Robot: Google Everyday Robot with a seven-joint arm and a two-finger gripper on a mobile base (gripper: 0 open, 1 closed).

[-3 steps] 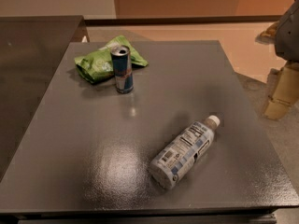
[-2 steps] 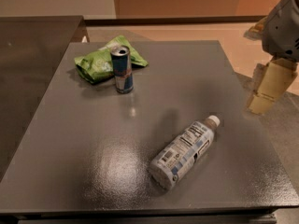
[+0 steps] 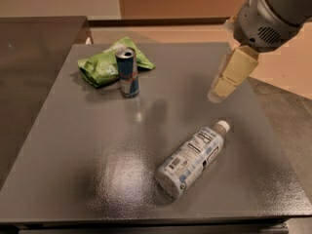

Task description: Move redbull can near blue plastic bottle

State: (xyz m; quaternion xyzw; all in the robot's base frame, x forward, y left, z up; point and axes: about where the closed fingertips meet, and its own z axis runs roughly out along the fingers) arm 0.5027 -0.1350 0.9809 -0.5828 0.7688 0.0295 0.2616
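Task looks barely started, judging by the layout. Can [image 3: 128,72] stands upright at far-left of the surface [image 3: 87,145], touching or just in front of a green snack bag [image 3: 100,65], well apart from the bottle [image 3: 191,159]. Bottle lies on its side nr the front-right, white cap pointing back-right, label up. Gripper [image 3: 222,87] hangs in the air over the right part of the surface, above & just behind the bottle's cap, nowhere nr the can and holding nothing I can see. Jaws: fully open.

Left to do, prob. everything: reach across to the can, grab it, carry it over, set it down beside the bottle w/o knocking either. Bag crowds the can's back side, so approach from front or top seems safer.

Surface is a dark grey square top, slightly glossy w/ a soft light patch mid-front. Another dark table [image 3: 34,38] adjoins at left. Tan floor [image 3: 287,67] to the right, pale wall and orange-brown panel at the back.
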